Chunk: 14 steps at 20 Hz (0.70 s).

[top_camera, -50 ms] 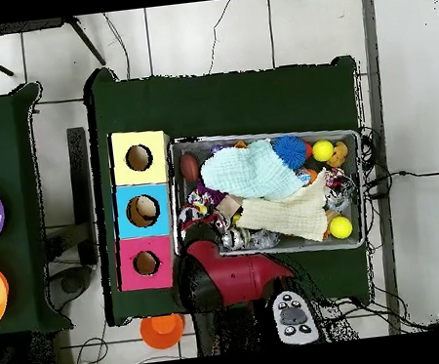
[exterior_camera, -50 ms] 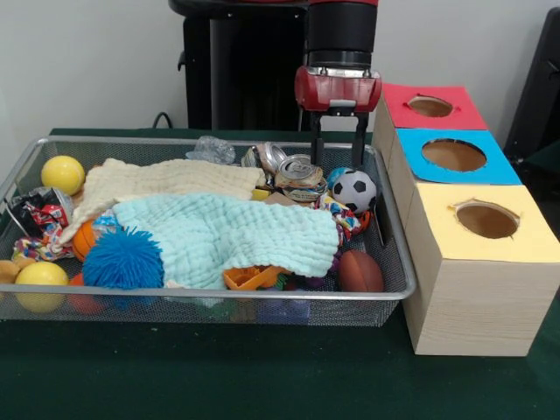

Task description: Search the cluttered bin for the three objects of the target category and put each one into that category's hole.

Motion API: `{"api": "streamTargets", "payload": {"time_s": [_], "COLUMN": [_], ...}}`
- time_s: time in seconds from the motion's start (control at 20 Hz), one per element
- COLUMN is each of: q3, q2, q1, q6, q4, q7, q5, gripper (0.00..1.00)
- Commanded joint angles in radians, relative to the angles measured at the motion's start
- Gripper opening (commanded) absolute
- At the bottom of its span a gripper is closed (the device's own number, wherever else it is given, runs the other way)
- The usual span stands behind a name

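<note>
Gripper (exterior_camera, -50 ms: 338, 150) hung over far right corner of wire bin (exterior_camera, -50 ms: 210, 295), fingers spread apart, nothing between them. Tips were just above crushed cans (exterior_camera, -50 ms: 297, 173) and soccer ball (exterior_camera, -50 ms: 354, 190). Pale blue cloth (exterior_camera, -50 ms: 229, 236) and cream cloth (exterior_camera, -50 ms: 162, 182) covered much of clutter. Yellow ball (exterior_camera, -50 ms: 63, 173) sat in far left corner. Red box (exterior_camera, -50 ms: 431, 106), blue box (exterior_camera, -50 ms: 454, 155) and yellow box (exterior_camera, -50 ms: 486, 220), each with hole on top, stood just beside bin.

The bench (exterior_camera, -50 ms: 262, 376) is seen low and close from the front; the overhead view is taken straight down, farther off — both share the bin (exterior_camera, -50 ms: 210, 302) and boxes (exterior_camera, -50 ms: 477, 262) at 9 o'clock overhead.
</note>
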Motion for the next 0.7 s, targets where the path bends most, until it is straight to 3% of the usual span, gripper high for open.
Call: {"api": "streamTargets", "payload": {"time_s": [0.05, 0.7], "q3": [0.029, -0.073], "q2": [0.044, 0.121], "q1": [0.014, 0.104], "q6": [-0.068, -0.056], "q4": [-0.018, -0.070], "q7": [0.184, 0.146], "q5": [-0.009, 0.023], "gripper": [1.00, 1.00]}}
